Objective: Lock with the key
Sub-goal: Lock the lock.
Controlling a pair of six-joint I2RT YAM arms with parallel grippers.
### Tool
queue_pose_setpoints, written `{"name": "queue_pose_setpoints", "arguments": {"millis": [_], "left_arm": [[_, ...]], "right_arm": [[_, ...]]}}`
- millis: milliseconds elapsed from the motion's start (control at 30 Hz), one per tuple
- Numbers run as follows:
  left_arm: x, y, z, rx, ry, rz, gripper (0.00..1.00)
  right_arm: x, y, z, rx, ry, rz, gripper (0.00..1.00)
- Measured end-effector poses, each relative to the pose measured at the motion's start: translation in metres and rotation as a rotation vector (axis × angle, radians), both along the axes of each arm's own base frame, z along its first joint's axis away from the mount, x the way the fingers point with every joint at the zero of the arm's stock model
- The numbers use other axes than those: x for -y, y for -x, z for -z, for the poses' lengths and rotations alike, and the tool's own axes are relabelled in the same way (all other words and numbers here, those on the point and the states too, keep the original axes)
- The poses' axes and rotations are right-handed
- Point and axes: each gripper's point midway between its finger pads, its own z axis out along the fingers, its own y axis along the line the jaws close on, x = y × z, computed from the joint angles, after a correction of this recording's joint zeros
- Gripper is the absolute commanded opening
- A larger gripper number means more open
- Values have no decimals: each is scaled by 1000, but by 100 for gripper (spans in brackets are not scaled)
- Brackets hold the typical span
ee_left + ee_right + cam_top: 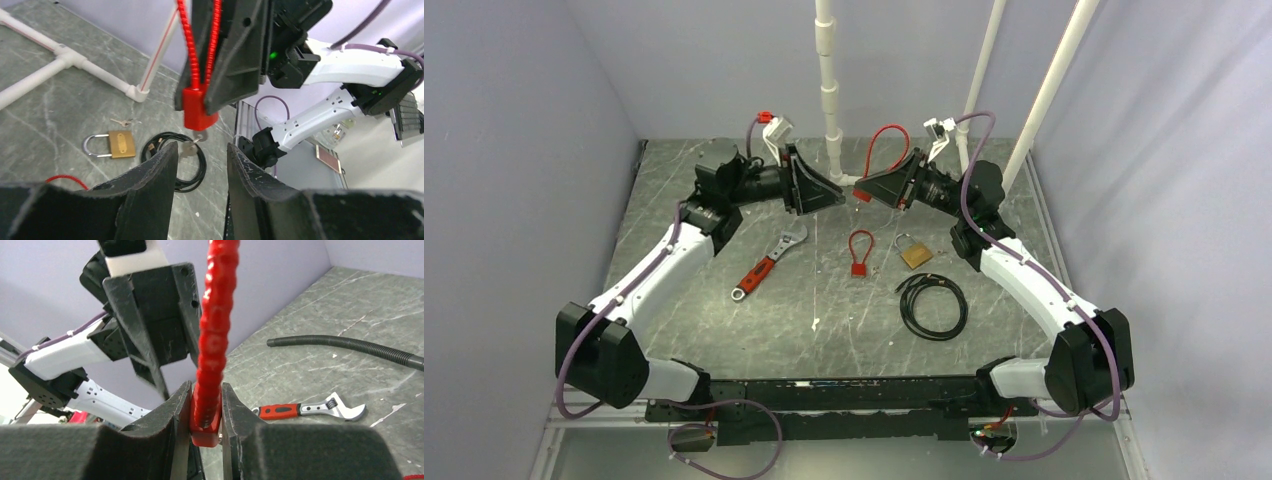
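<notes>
My right gripper (866, 191) is shut on the body of a red cable lock (206, 422) and holds it in the air above the table's back middle. Its red loop (888, 146) stands upward. In the left wrist view the lock body (199, 109) hangs from the right gripper, and a silver key (190, 147) on a ring dangles from its underside. My left gripper (202, 159) is open and empty, facing the lock, with its fingertips just short of the key. In the top view the left gripper (836, 194) sits a little left of the right one.
On the table lie a second red cable lock (860, 251), a brass padlock (914, 255) with small keys (122, 121) beside it, a black cable coil (932, 306) and a red-handled wrench (767, 266). White pipes (828, 80) stand at the back. A black corrugated hose (345, 345) lies behind.
</notes>
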Motion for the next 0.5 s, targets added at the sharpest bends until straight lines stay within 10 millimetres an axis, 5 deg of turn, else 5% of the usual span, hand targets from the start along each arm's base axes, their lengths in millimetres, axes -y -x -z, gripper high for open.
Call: {"name": "queue_pose_setpoints", "arguments": {"millis": [267, 500], "left_arm": [[25, 16, 8, 15, -9, 66, 44], [34, 15, 18, -1, -21, 72, 33]], "right_arm": [[1, -3, -2, -38, -22, 18, 0], [1, -3, -6, -45, -38, 17, 0]]}}
